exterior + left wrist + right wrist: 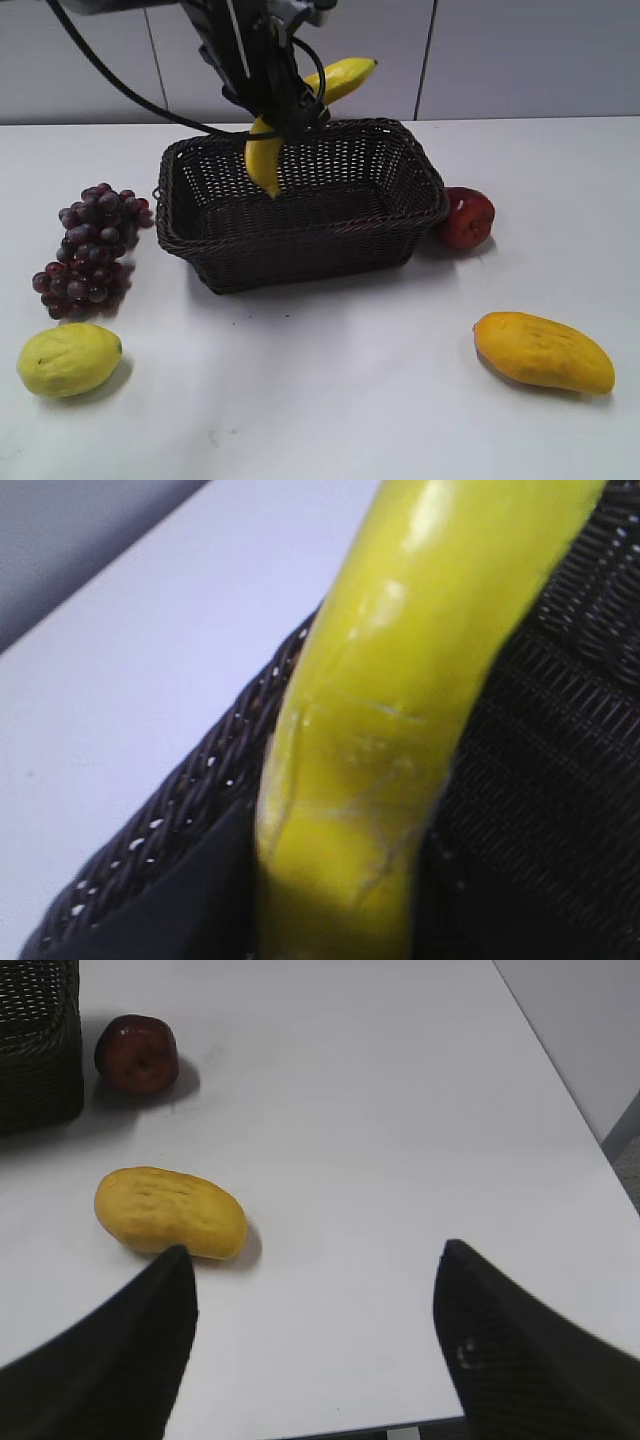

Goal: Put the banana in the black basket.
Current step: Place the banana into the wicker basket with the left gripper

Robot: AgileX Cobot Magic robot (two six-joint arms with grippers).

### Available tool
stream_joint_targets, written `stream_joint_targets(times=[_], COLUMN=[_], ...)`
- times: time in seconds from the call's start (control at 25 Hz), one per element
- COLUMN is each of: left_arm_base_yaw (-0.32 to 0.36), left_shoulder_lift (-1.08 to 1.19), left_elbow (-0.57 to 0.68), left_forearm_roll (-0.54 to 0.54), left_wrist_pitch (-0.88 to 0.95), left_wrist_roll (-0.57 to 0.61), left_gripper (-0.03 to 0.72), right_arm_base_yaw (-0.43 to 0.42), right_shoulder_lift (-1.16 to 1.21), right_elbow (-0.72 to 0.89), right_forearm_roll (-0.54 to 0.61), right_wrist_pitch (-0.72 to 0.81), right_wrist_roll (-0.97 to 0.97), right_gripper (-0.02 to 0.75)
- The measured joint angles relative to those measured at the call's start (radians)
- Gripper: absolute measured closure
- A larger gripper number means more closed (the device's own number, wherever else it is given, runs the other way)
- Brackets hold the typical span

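The yellow banana [266, 155] hangs in my left gripper [285, 112] above the back rim of the black basket [300, 255]. Its lower tip points down into the basket and its other end sticks up to the right. In the left wrist view the banana [390, 720] fills the frame between the dark jaws, with the basket's weave [190, 800] beside and behind it. My left gripper is shut on the banana. My right gripper [312, 1260] is open and empty above bare table; it does not show in the exterior view.
Purple grapes [90, 245] and a yellow lemon [68, 358] lie left of the basket. A red apple [467, 217] touches its right side. An orange-yellow mango [543, 351] lies front right, also in the right wrist view [170, 1212] near the apple [137, 1054].
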Motion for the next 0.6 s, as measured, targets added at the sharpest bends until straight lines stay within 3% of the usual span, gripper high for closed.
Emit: stream_joint_targets(times=[0.44,0.6], left_arm_base_yaw=[0.003,0.003], left_shoulder_lift=[0.136,0.131], left_elbow=[0.000,0.000], left_forearm_roll=[-0.041,-0.041], left_wrist_pitch=[-0.002,0.015], left_wrist_roll=[0.000,0.000], left_gripper=[0.370,0.204], right_arm_base_yaw=[0.000,0.000], right_shoulder_lift=[0.000,0.000], right_elbow=[0.000,0.000], right_forearm_roll=[0.000,0.000], right_wrist_pitch=[0.000,0.000], right_wrist_roll=[0.000,0.000], right_gripper=[0.148,0.148])
